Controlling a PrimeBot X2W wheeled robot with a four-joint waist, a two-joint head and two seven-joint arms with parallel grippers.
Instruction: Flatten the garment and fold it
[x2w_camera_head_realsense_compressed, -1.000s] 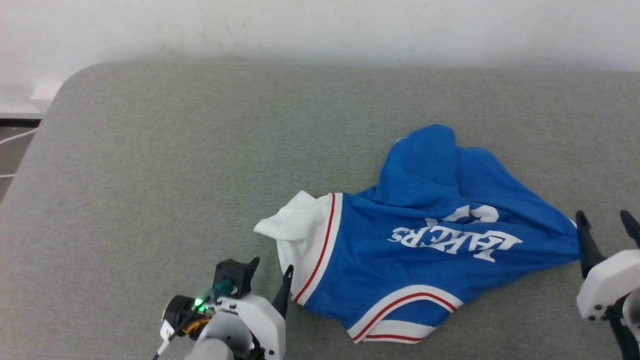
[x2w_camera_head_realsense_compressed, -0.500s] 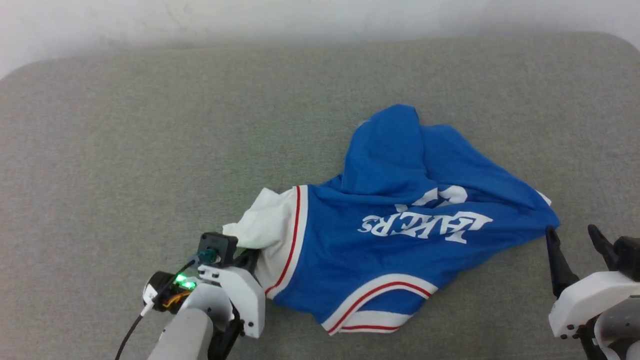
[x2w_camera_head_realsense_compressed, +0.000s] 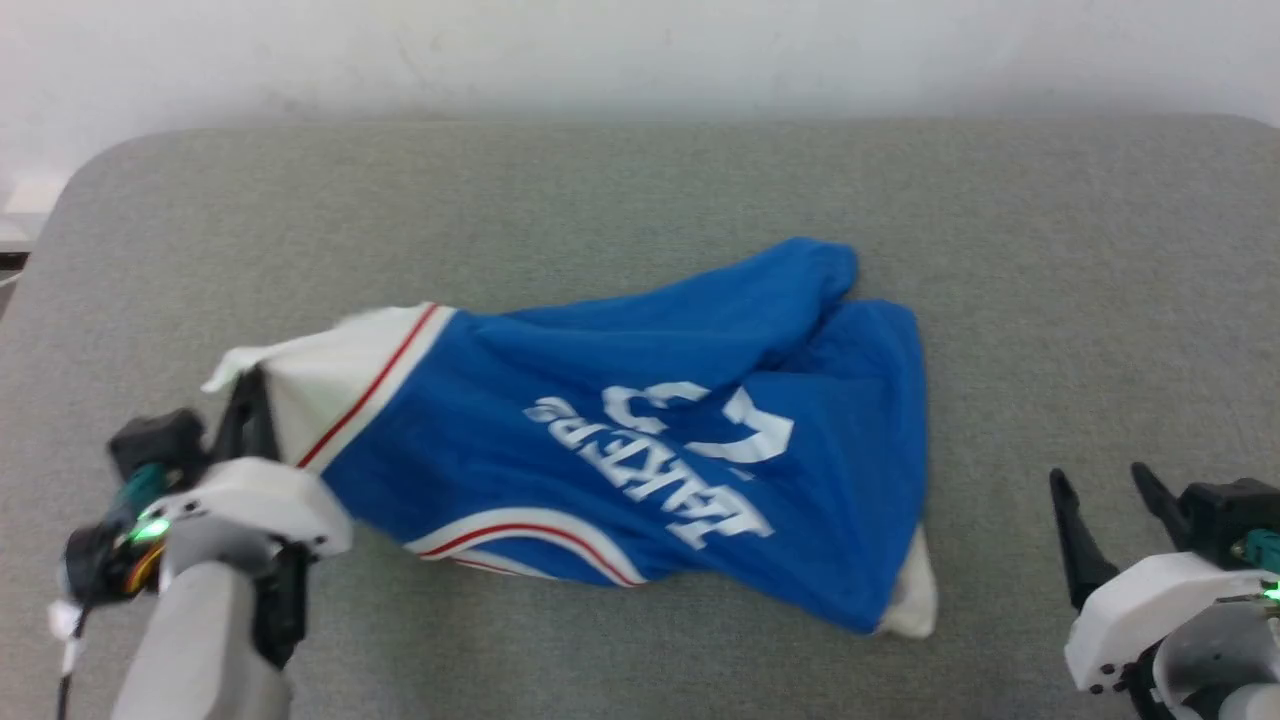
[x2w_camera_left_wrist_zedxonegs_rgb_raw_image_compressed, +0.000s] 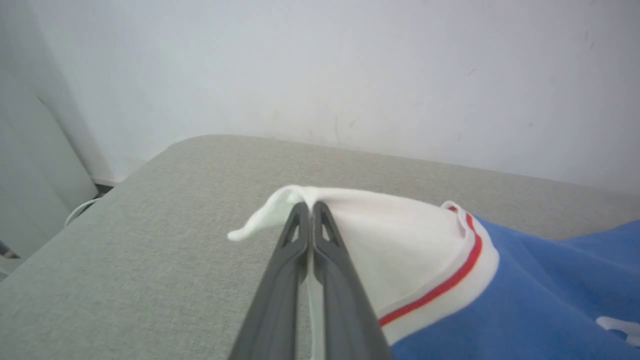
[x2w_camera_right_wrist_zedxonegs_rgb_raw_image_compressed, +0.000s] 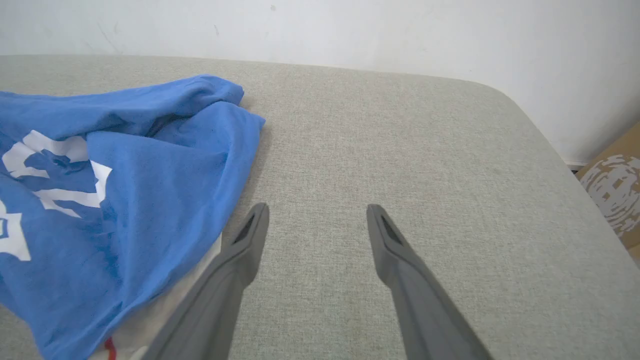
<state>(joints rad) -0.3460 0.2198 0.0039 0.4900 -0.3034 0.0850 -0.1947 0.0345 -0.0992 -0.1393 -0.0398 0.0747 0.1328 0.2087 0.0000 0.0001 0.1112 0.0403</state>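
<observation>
The garment (x2w_camera_head_realsense_compressed: 640, 460) is a royal-blue jersey with white print, lying crumpled across the middle of the grey surface. Its white sleeve (x2w_camera_head_realsense_compressed: 330, 370), edged with red-striped trim, is stretched out to the left. My left gripper (x2w_camera_head_realsense_compressed: 250, 400) is shut on that sleeve, and in the left wrist view the closed fingertips (x2w_camera_left_wrist_zedxonegs_rgb_raw_image_compressed: 310, 206) pinch the white fabric (x2w_camera_left_wrist_zedxonegs_rgb_raw_image_compressed: 390, 240). My right gripper (x2w_camera_head_realsense_compressed: 1100, 490) stands open at the lower right, apart from the jersey's right edge. Seen from the right wrist, its spread gripper (x2w_camera_right_wrist_zedxonegs_rgb_raw_image_compressed: 315, 215) hovers over bare cloth beside the blue fabric (x2w_camera_right_wrist_zedxonegs_rgb_raw_image_compressed: 125, 190).
The grey padded surface (x2w_camera_head_realsense_compressed: 640, 200) has rounded far corners and a pale wall (x2w_camera_head_realsense_compressed: 640, 50) behind it. A cardboard box (x2w_camera_right_wrist_zedxonegs_rgb_raw_image_compressed: 615, 190) stands beyond the surface's right edge. A white cable (x2w_camera_left_wrist_zedxonegs_rgb_raw_image_compressed: 80, 212) hangs off the left edge.
My left gripper shut on the white sleeve and pulled it left, dragging and stretching the jersey. The right gripper stayed open. The head camera also shifted.
</observation>
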